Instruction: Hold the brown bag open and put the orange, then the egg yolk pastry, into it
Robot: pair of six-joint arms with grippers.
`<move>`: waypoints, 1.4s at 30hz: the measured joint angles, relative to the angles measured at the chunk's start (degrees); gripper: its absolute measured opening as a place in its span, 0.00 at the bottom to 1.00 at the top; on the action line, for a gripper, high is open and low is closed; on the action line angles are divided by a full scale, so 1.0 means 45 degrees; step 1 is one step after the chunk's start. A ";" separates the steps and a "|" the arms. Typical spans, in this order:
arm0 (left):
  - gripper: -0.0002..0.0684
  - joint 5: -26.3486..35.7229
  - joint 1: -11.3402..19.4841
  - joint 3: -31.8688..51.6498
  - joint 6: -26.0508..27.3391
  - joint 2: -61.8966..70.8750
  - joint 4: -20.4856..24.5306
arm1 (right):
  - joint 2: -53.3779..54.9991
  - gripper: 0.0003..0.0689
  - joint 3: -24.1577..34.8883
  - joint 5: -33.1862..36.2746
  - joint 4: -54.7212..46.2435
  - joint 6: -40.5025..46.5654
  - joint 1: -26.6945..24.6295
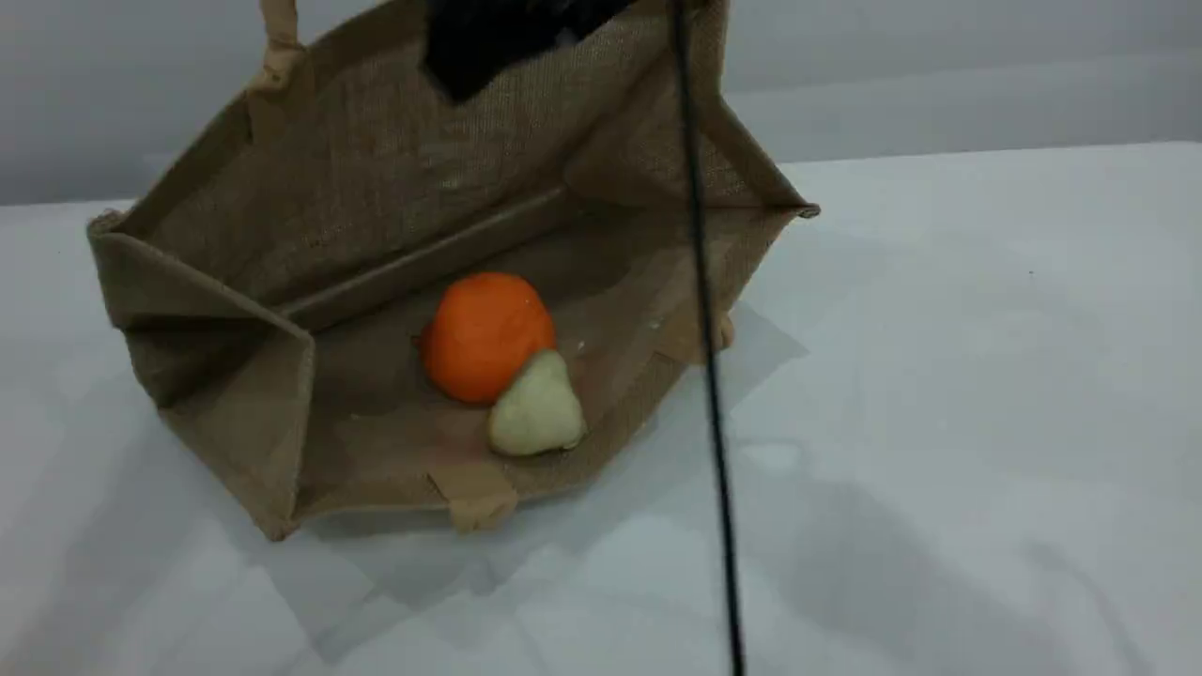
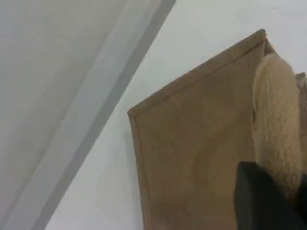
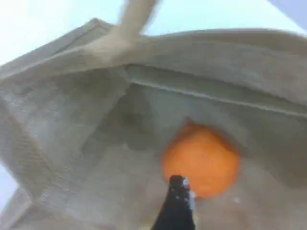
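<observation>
Large tan-brown woven jute bag (image 1: 394,188) lies on its side on the white table (image 1: 986,376), mouth facing the lower part of the scene view, filling the upper-left and centre of that frame. Inside, on the lower panel, sits the bright orange round fruit (image 1: 485,335), centre of frame; the pale cream dented pastry ball (image 1: 537,408) rests just below and right of it, touching. Left gripper (image 2: 268,201) shows in the left wrist view as a black fingertip at bottom right, pressed together on the beige rope-like handle (image 2: 276,124), which runs up from it along the right edge beside the bag's outer panel. In the scene view a dark blurred shape at top centre overlaps the upper edge of the bag. Right gripper (image 3: 178,203): one dark fingertip at the bottom centre of the right wrist view, jaws spread wide, nothing between them; it hangs over the bag's interior with the orange directly behind the tip. It is not touching the fruit. A thin black cable (image 1: 704,357) crosses the scene view from top to bottom, right of centre.
</observation>
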 joint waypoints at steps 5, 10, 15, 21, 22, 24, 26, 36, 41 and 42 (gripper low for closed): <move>0.13 0.0000 0.0000 0.0000 0.0000 0.0000 0.0000 | -0.1134 0.81 0.0000 0.1032 -0.0243 0.0026 -0.1616; 0.13 0.0000 0.0000 0.0000 -0.0011 0.0000 0.0000 | -0.2109 0.81 0.0000 0.1686 -0.0260 0.0052 -0.3673; 0.13 0.0000 0.0000 0.0000 -0.0011 0.0000 -0.0104 | -0.2841 0.81 0.0000 0.2211 -0.0248 0.0052 -0.5626; 0.20 0.0000 0.0000 0.0000 -0.0011 0.0000 -0.0280 | -0.3163 0.81 0.0000 0.2483 -0.0220 0.0052 -0.7160; 0.24 -0.0030 0.0000 0.0000 -0.0011 0.0000 -0.0285 | -0.3210 0.81 0.0000 0.2483 -0.0192 0.0052 -0.7228; 0.36 -0.0092 0.0000 0.0000 -0.0169 0.0000 -0.0325 | -0.3290 0.81 0.0000 0.2471 -0.0139 0.0052 -0.7288; 0.49 -0.0080 0.0000 0.0000 -0.0584 0.0000 -0.0325 | -0.3395 0.81 0.0000 0.2459 -0.0128 0.0052 -0.7288; 0.87 0.0014 0.0000 0.0000 -0.3472 -0.0237 0.1259 | -0.5057 0.81 0.0000 0.3112 -0.0373 0.0052 -0.7288; 0.87 0.0026 0.0000 0.0000 -0.5045 -0.1129 0.3092 | -0.6734 0.81 0.0000 0.3767 -0.0522 0.0139 -0.7280; 0.87 0.0026 0.0000 0.0000 -0.5279 -0.1341 0.3301 | -0.7061 0.81 0.0000 0.3874 -0.0522 0.0139 -0.7280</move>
